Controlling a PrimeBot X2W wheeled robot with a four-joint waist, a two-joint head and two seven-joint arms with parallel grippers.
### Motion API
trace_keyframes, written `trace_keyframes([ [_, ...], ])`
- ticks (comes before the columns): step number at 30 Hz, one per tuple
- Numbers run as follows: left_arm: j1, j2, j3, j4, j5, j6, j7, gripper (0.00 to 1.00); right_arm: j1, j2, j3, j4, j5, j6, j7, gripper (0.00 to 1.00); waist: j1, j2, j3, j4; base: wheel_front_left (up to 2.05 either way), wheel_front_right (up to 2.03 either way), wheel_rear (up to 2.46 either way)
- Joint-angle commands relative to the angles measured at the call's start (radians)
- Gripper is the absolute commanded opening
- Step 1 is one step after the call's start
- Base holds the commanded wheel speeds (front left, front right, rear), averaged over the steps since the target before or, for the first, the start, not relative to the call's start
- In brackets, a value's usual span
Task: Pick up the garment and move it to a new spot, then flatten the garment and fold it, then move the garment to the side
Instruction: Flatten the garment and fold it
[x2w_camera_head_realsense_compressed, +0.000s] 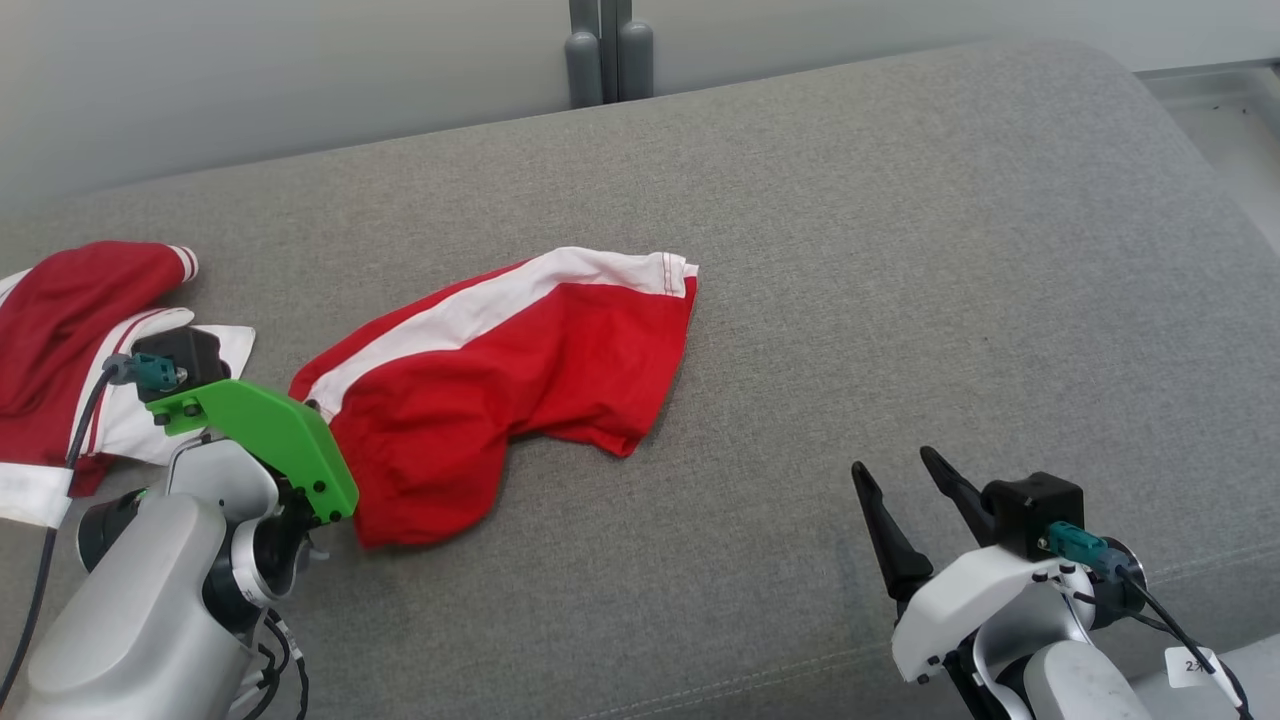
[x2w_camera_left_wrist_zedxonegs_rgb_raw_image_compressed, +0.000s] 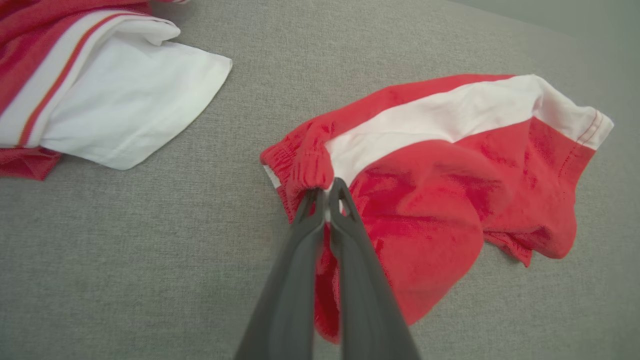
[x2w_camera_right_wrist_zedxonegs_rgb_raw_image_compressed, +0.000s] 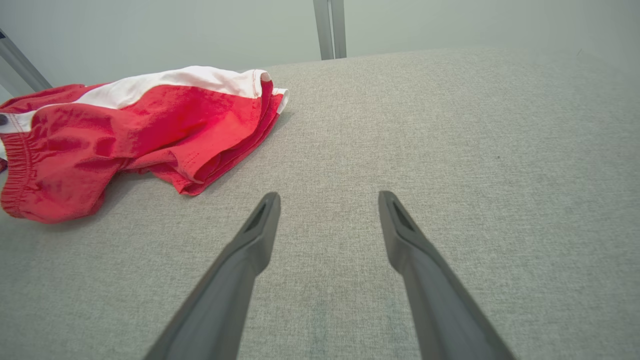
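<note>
The garment, red shorts with a white side stripe, lies crumpled on the grey cushioned surface left of centre. My left gripper is shut on its elastic waistband, which bunches up at the fingertips; the rest of the cloth trails away on the surface. In the head view the green wrist mount hides those fingers. My right gripper stands open at the lower right, well clear of the shorts, with nothing between its fingers.
A second red and white garment lies piled at the far left, its white part close to my left arm. Grey posts stand behind the surface. The cushion's right edge drops to a pale floor.
</note>
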Motion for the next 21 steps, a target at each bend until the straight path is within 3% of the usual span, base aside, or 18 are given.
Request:
trace_keyframes([
  [1,0.007,0.001,0.001,0.004,0.013,0.005,-0.013,0.02,-0.005,-0.002,-0.001,-0.003,-0.005,0.0,0.0,1.0,0.0,0.0,0.001,0.003,0.0,0.0,0.0],
  [2,0.003,0.001,0.0,0.009,0.02,0.004,-0.026,0.99,-0.005,-0.002,-0.001,-0.003,-0.005,0.0,0.001,1.0,0.0,0.0,0.0,0.005,0.0,0.0,0.0],
  [12,0.016,-0.011,0.012,0.01,0.042,-0.02,-0.13,1.0,0.003,-0.002,-0.016,0.0,-0.008,0.0,0.005,1.0,0.0,0.0,-0.015,0.029,0.0,0.0,0.0],
  [21,0.129,-0.062,0.073,-0.085,0.052,-0.054,-0.418,1.0,0.026,-0.002,-0.108,-0.019,-0.028,0.0,-0.032,1.0,0.0,0.0,-0.065,0.09,0.0,0.0,0.0],
])
